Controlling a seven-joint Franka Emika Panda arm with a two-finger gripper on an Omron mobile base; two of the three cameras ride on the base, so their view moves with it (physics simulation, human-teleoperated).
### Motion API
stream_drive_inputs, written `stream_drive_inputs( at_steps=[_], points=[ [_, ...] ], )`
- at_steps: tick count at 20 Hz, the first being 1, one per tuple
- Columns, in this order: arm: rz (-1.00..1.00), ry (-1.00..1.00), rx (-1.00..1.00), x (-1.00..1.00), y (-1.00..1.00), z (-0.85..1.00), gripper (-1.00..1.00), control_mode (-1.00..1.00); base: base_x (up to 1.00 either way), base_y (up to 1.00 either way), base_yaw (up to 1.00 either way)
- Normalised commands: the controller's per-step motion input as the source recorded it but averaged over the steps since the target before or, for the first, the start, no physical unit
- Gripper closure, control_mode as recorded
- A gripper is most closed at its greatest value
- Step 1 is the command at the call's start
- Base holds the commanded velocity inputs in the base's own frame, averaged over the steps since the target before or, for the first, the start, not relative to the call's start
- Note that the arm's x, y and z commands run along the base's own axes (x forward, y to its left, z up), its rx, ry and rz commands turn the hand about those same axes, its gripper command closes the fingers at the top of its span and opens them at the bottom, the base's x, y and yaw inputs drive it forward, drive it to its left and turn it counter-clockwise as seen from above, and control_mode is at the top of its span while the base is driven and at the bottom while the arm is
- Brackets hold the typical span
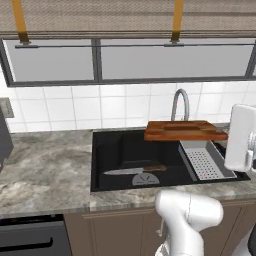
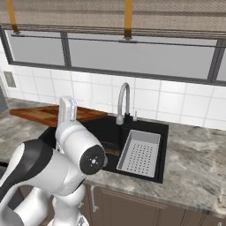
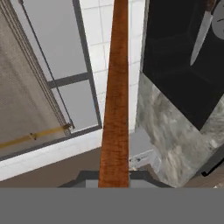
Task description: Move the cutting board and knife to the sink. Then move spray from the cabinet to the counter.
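Above the sink, my end effector is clamped on the cutting board, held level, its long axis along the back rim; the knife lies in the basin below.

Pretty clearly a home kitchen, though a rendered one, everything had that flat simulated look. Dead centre in the left base view was a black recessed sink with a curved chrome faucet at about 1 o'clock from the basin and a grey perforated tray sitting in its right half. It was set into a mottled grey-beige stone counter. White square wall tiles ran behind it, and above those, at 12 o'clock, a wide window with a woven blind pulled partway down. Brown cabinet fronts sat under the counter, and a dark oven front showed at 7 o'clock.
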Motion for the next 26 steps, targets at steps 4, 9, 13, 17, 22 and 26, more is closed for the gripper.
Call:
stream_drive_inputs(
  at_steps=[4, 9, 13, 17, 22, 26],
  points=[
    [0.02, 0.26, -0.09, 0.00, 0.01, -0.08, 1.00, -1.00, 0.00, 0.00, 0.00],
    [0.01, 0.23, -0.08, 0.00, 0.01, -0.03, 1.00, -1.00, 0.00, 0.00, 0.00],
    [0.03, 0.18, -0.05, 0.00, 0.00, 0.00, 1.00, -1.00, 0.00, 0.00, 0.00],
    [0.03, 0.20, -0.06, 0.00, 0.00, 0.00, 1.00, -1.00, 0.00, 0.00, 0.00],
    [0.03, 0.06, -0.02, 0.00, 0.05, -0.12, 1.00, -1.00, 0.00, 0.00, 0.00],
    [0.01, -0.03, 0.04, 0.00, 0.11, -0.27, 1.00, -1.00, 0.00, 0.00, 0.00]
  ],
)
